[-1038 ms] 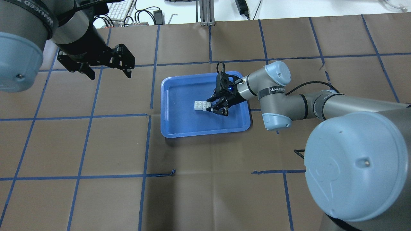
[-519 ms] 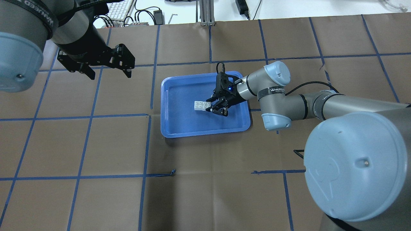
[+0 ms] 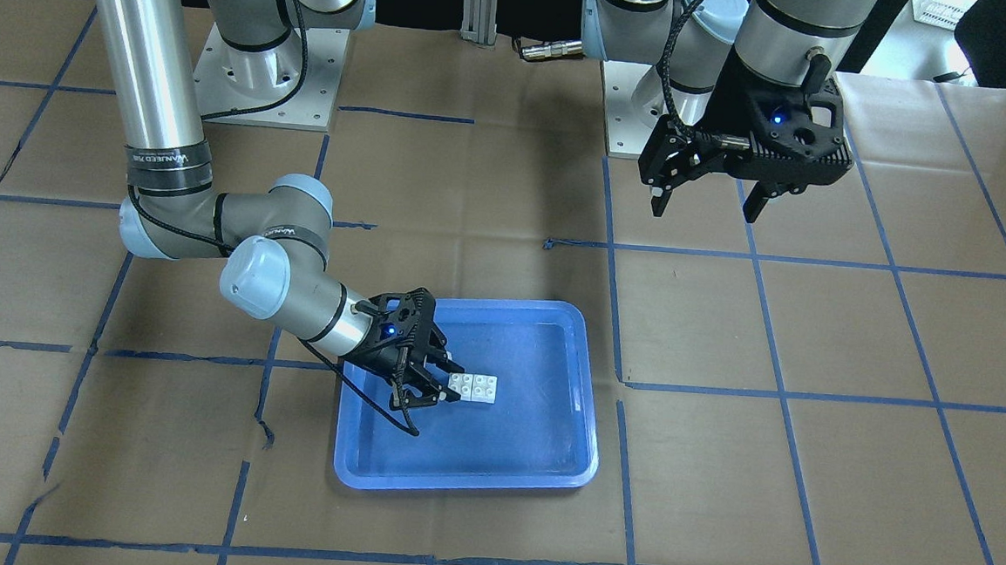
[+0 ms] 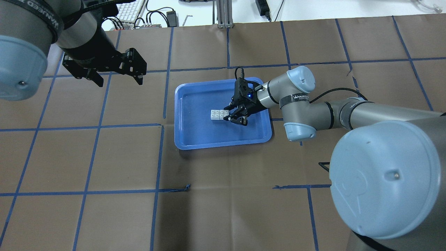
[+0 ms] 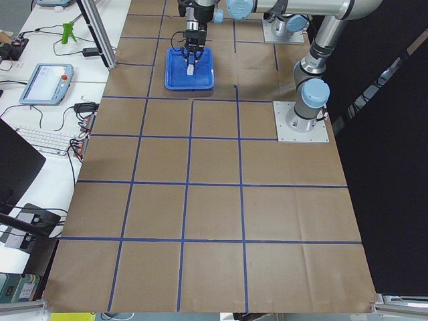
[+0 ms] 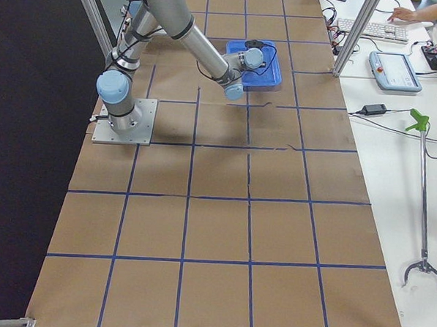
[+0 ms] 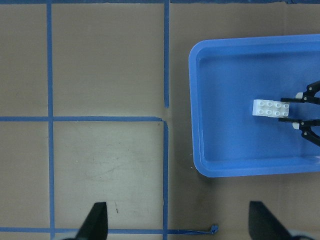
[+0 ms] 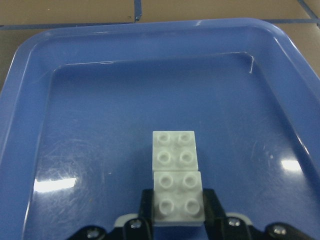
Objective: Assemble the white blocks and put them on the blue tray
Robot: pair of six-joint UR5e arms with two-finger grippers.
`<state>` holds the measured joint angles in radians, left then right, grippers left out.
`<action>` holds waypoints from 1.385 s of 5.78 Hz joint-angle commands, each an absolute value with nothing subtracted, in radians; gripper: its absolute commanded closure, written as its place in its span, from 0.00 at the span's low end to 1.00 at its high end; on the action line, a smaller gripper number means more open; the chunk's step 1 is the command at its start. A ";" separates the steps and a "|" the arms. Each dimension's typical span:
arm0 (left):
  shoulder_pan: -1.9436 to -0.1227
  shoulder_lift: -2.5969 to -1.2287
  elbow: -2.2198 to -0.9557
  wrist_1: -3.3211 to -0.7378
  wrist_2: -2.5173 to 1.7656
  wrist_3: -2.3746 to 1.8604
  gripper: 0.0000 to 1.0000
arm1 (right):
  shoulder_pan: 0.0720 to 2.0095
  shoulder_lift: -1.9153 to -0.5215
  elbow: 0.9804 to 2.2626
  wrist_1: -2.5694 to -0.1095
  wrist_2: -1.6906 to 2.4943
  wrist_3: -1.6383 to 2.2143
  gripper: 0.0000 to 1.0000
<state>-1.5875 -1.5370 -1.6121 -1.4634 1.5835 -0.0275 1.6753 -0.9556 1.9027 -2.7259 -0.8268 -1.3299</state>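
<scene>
Holding position since one second ago, the two small white studded plastic bricks [image 4: 219, 114] lie touching end to end on the floor of the large blue rectangular plastic tray [image 4: 195, 139]. The right gripper [image 4: 227, 115] pinches the nearer brick from both sides, its forearm reaching low over the tray. The left gripper [image 4: 120, 83] hangs spread and empty, well apart from the tray.

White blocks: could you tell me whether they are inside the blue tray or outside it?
Inside: the white blocks lie mid-floor in the blue tray, well within its rim.
</scene>
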 commanded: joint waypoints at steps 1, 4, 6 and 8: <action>-1.589 -1.537 -1.612 -1.463 1.585 -0.028 0.00 | 1.675 -0.947 1.898 -2.726 -0.827 -1.328 0.74; -1.588 -1.537 -1.617 -1.463 1.588 -0.028 0.00 | 1.675 -0.946 1.901 -2.726 -0.824 -1.324 0.73; -1.585 -1.539 -1.618 -1.462 1.588 -0.028 0.00 | 1.675 -0.948 1.902 -2.724 -0.821 -1.324 0.72; -1.586 -1.543 -1.614 -1.462 1.586 -0.029 0.00 | 1.675 -0.946 1.901 -2.724 -0.819 -1.322 0.60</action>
<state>-1.5850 -1.5409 -1.6155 -1.4627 1.5865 -0.0281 1.6751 -0.9477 1.9011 -2.7244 -0.8195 -1.3227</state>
